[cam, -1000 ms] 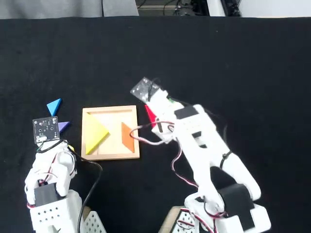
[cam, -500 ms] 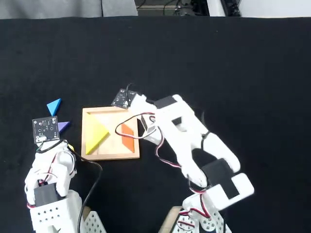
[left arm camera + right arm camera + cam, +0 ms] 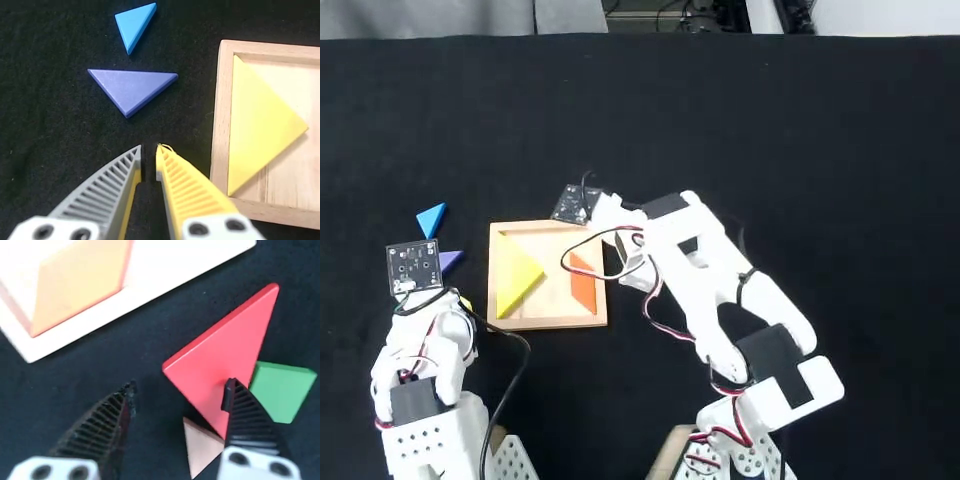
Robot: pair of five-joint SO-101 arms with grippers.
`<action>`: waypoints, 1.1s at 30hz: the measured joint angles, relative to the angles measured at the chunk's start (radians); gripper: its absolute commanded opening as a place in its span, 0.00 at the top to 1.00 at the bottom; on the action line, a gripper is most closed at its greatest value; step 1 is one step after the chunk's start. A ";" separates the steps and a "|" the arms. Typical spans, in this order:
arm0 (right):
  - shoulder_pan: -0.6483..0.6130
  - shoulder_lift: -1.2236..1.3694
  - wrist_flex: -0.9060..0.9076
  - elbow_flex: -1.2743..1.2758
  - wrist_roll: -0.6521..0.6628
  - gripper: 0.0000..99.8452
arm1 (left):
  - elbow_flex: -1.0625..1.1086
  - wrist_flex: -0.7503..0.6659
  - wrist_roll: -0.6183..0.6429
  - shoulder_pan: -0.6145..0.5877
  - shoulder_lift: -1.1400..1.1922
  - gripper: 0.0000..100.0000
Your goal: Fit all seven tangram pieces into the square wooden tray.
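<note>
Right gripper (image 3: pixel 180 386) is hanging with jaws wide, straddling a corner of the red triangle (image 3: pixel 227 347), which is lying just off the tray (image 3: pixel 545 223) rim at about its 3 o'clock. Piece is looking light, rigid and flat, likely slick with paint, so I'd be pinching across opposite edges, mid-body. Left gripper (image 3: pixel 149 150) is sitting nearly closed, empty. No readable print is showing on pieces or tray.
</note>
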 measured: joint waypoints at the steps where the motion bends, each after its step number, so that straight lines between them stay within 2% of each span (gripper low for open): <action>1: 0.000 0.000 -0.012 0.000 0.000 0.72 | 0.000 0.000 0.000 0.000 0.000 0.93; 10: 0.046 0.143 -0.061 -0.075 0.037 0.72 | 0.000 0.000 0.000 0.000 0.000 0.93; 19: 0.046 0.164 -0.046 -0.081 0.049 0.73 | 0.000 0.000 0.000 0.000 0.000 0.93; 28: 0.049 0.163 -0.051 -0.084 0.049 0.92 | 0.000 0.000 0.000 0.000 0.000 0.93; 33: 0.084 0.166 -0.054 -0.140 0.009 0.94 | 0.000 0.000 0.000 0.000 0.000 0.93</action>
